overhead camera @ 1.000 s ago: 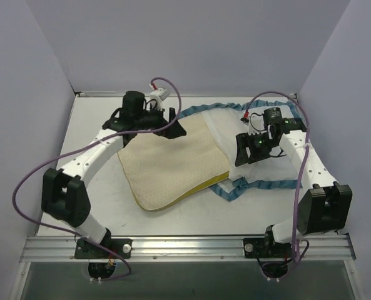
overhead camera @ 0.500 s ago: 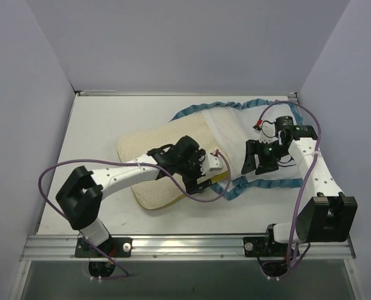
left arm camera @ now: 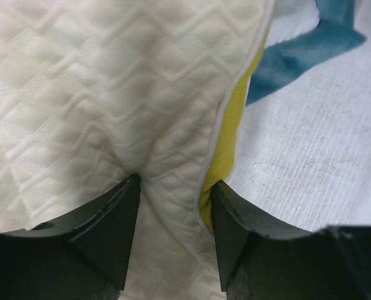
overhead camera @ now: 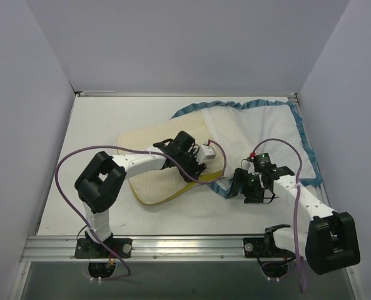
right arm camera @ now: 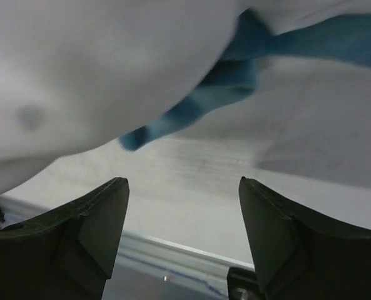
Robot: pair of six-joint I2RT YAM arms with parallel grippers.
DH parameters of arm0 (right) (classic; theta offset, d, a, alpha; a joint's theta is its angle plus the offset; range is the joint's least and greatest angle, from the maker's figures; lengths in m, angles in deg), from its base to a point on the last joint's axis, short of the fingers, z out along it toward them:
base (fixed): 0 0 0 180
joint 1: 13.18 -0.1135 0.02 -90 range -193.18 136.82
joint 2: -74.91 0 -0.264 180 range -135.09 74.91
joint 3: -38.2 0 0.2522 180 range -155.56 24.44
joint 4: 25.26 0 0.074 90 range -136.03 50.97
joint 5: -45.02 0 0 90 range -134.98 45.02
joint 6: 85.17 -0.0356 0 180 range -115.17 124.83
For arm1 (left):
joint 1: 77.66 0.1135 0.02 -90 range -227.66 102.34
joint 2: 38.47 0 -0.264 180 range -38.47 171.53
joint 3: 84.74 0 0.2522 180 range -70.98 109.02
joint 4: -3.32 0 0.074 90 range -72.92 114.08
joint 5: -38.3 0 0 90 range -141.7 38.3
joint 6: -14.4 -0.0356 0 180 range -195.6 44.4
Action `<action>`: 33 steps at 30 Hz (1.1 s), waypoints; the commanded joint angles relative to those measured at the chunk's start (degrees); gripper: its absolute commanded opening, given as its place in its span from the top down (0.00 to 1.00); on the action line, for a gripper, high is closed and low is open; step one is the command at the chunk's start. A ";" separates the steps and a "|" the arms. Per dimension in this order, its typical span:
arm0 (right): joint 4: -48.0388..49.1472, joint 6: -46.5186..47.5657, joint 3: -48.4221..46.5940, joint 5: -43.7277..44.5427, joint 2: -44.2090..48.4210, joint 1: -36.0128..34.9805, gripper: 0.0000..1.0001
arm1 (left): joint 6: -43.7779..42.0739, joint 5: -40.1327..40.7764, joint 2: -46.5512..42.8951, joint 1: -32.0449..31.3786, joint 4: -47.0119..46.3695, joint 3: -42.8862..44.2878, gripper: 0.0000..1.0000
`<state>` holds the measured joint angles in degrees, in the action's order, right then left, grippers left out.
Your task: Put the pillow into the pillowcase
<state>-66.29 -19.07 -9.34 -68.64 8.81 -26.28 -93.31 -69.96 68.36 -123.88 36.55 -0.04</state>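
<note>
The cream pillow [overhead camera: 144, 178] lies flat at the centre left of the table, its yellow side band along the near right edge. The pillowcase [overhead camera: 263, 128] is spread at the back right, white inside up, with teal trim [overhead camera: 307, 147] round it. My left gripper [overhead camera: 196, 167] is shut on the pillow's right edge. In the left wrist view the gripper [left arm camera: 176, 231] pinches a fold of the pillow [left arm camera: 110, 94] and its yellow band [left arm camera: 226, 147]. My right gripper [overhead camera: 238, 189] is open and empty at the pillowcase's near edge. In the right wrist view the gripper [right arm camera: 182, 237] sits below the white pillowcase [right arm camera: 97, 69] and teal trim [right arm camera: 229, 84].
Grey walls enclose the table on the left, back and right. A metal rail [overhead camera: 185, 245] runs along the near edge, also showing in the right wrist view [right arm camera: 172, 250]. Purple cables loop from both arms over the table.
My left arm moved down and towards the near side to the pillow's right edge and shut on it. My right gripper moved towards the near edge. The pillowcase now lies spread wider to the back right.
</note>
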 commanded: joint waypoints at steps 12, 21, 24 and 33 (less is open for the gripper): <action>28.39 -13.10 0.56 9.61 -18.96 -5.17 0.36 | 10.33 -11.62 0.75 5.35 -0.92 0.08 0.45; 22.97 -12.49 -6.20 -2.60 -15.82 -18.69 1.00 | 32.01 -27.06 3.39 8.86 -14.52 1.48 1.00; 18.14 -9.34 -8.23 -8.49 -11.42 -21.34 1.00 | 44.75 -29.11 3.74 9.12 -27.25 1.31 1.00; 12.24 0.78 -9.90 -22.91 -7.64 -21.79 1.00 | 61.66 -20.95 6.28 10.18 -38.89 2.72 1.00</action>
<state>-48.68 -21.58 -17.26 -76.72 -0.37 -46.56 -38.30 -96.78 72.64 -114.72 9.16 0.31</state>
